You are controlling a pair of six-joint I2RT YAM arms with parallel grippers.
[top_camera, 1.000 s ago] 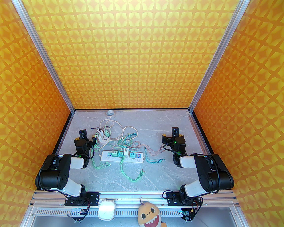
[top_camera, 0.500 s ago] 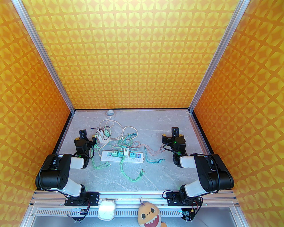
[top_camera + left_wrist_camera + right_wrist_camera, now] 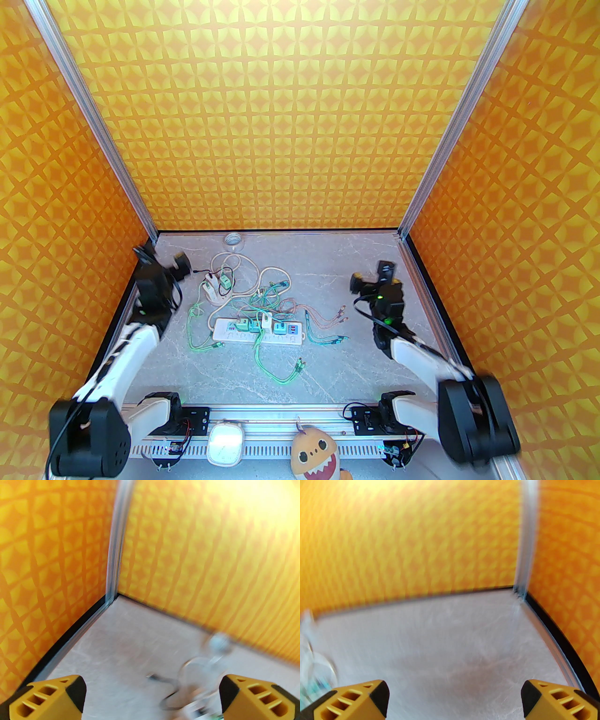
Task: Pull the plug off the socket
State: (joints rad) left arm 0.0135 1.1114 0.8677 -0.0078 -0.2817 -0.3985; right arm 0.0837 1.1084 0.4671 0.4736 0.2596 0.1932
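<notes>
Near the table (image 3: pixel 328 375) centre, a light, rigid green plug (image 3: pixel 243 324) sat in the socket strip (image 3: pixel 225 333), probably best pinched by its sides; left gripper (image 3: pixel 152 691) and right gripper (image 3: pixel 454 691) hovered wide open, empty.

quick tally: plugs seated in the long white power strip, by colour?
Green or teal plugs: 3
White plug: 1
Total in the power strip: 4, as far as the top view resolves them
</notes>
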